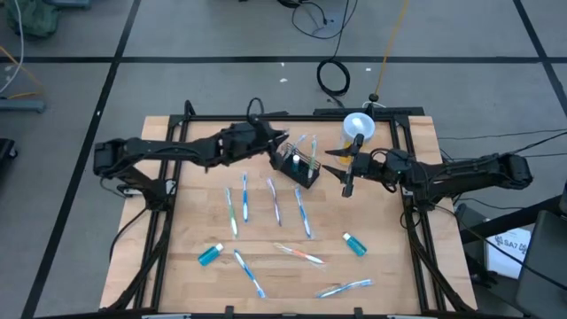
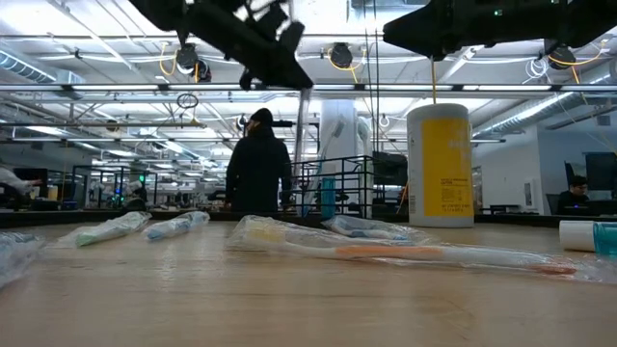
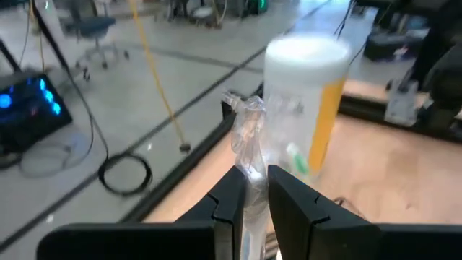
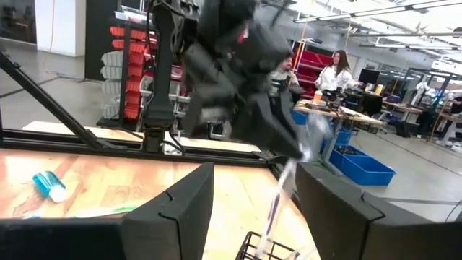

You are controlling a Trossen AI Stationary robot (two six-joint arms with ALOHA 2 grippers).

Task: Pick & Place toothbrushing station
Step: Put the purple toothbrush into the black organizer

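On the left, our left gripper hangs above the table, near its far edge. Its fingers are pressed almost together on a wrapped toothbrush, and the free end of the toothbrush points down toward the basket.

The basket lies just beside and below these fingers, between the two arms, and it is closer to the left gripper than to the right one. It is a small black box of wire mesh with a thin rim. In the high view it sits turned, so its long axis runs diagonally across the table. Some toothbrushes already stand in it, we think.

On the right, our right gripper waits near the basket with its fingers wide apart and nothing between them. In its wrist view the rim of the basket shows low between them. The white tub with the yellow label stands behind it.

We judge that the next move is a short descent of the left gripper, so that the toothbrush enters the basket.
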